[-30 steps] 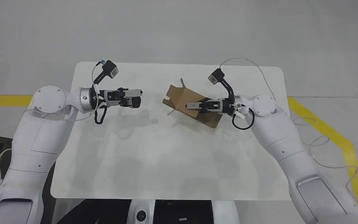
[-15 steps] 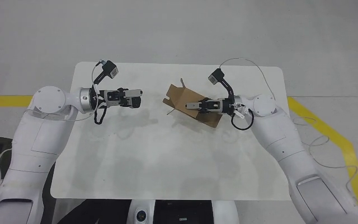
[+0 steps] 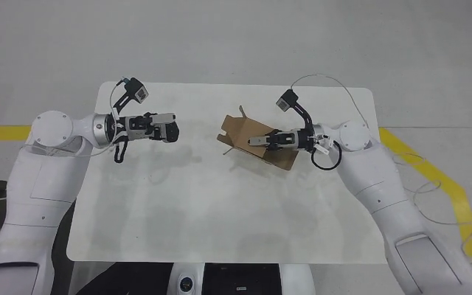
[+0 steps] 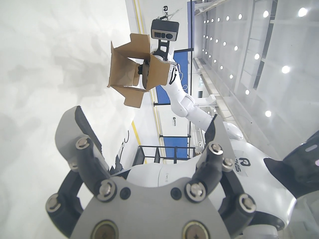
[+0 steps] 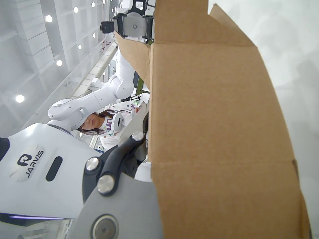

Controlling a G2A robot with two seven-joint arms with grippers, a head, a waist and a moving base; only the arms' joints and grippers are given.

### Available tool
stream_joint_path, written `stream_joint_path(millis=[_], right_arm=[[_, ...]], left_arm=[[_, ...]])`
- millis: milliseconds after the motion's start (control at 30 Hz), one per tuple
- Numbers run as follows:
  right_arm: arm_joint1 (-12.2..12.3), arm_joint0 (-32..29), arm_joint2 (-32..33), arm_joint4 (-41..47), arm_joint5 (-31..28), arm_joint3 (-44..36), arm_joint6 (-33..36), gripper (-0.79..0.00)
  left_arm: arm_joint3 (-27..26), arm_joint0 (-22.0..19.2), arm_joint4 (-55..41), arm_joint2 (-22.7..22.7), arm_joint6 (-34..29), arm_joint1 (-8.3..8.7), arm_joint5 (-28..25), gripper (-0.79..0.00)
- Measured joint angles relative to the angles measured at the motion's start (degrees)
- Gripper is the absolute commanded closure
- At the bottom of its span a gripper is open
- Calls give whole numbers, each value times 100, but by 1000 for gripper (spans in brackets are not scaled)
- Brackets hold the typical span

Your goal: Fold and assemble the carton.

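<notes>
Table (image 3: 221,228): white with rounded corners. Its bare front half lies nearest the robot.

Right gripper (image 3: 259,139): over the right half of the table, pointing in toward the middle. It is closed onto one wall of the carton. One finger (image 5: 138,125) lies flat against a face of the panel, and the other is hidden behind the cardboard.

Carton (image 3: 243,131): plain brown cardboard, a little right of the table's centre, held at its right-hand end by the right gripper. It is only partly opened up and sits tilted. Its flaps splay outward at the end that faces the other arm (the left wrist view looks straight into that hollow end). It appears to be clear of the tabletop, with its shadow on the surface just below it.

Left gripper (image 3: 171,131): over the left half of the table, at about the same depth as the carton. It points toward the carton and is well apart from it. Its fingers (image 4: 82,125) are spread wide, with nothing between them.

Floor (image 3: 236,37): grey, all around and beyond the table. A yellow line (image 3: 13,133) runs off at the left side.
</notes>
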Motion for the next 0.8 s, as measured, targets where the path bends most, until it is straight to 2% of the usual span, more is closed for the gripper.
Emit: stream_joint_path(millis=[133,300,533,800], right_arm=[[90,13,161,113,382,-232,428,0],[206,-45,377,197,623,-411,666,0],[316,-173,524,407,784,-913,828,0],[331,-206,357,703,841,-1145,885,0]], left_arm=[[152,-85,38,97,-296,-6,3,-785],[247,-204,353,446,-409,-58,27,-785],[97,-307,606,816,-284,-138,-34,-785],[-111,-466,993,1230,18,-241,-120,-785]])
